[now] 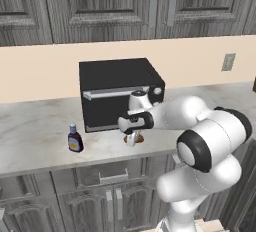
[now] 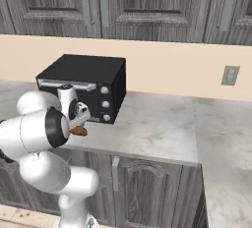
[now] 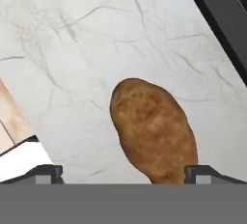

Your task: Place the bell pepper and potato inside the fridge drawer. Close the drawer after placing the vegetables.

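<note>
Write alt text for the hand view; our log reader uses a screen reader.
A brown potato lies on a pale marble counter, between the open gripper's two dark fingertips. A black toaster oven's edge crosses the upper right corner.

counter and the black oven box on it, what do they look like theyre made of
The counter looks like polished marble or a marble-look stone: pale grey-white with thin dark veins, clearest in the hand view beside the potato. The black oven looks like painted metal, matte and flat-sided, with a silvery, brushed-looking handle bar and small pale knobs. Since the scene is rendered, both are guesses from surface look alone.
</note>
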Controlling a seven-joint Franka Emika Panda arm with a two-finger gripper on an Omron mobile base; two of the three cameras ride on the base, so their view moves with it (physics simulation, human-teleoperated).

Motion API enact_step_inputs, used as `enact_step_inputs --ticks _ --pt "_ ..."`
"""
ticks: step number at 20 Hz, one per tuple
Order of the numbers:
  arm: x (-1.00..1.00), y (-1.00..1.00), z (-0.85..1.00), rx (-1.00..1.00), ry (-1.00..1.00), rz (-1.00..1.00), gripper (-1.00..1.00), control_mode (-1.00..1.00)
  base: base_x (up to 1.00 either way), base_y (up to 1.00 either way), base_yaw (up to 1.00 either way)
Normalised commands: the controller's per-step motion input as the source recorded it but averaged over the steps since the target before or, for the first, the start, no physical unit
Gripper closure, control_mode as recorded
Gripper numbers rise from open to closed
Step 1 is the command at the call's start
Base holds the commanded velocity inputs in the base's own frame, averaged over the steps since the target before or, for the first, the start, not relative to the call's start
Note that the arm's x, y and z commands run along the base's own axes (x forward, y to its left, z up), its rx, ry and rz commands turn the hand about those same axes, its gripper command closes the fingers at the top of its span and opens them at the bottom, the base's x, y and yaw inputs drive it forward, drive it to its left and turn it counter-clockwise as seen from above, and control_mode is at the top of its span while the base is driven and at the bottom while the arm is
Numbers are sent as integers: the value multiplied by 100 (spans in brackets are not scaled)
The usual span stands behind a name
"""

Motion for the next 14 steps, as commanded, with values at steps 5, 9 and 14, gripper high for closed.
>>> enact_step_inputs --ticks 5,9,14 --pt "33 -6 -17 0 4 12 -100 -100 0 0 0" --pt "30 -2 -27 -1 8 12 -100 -100 0 0 0" --pt "14 0 -29 -3 7 10 -100 -100 0 0 0"
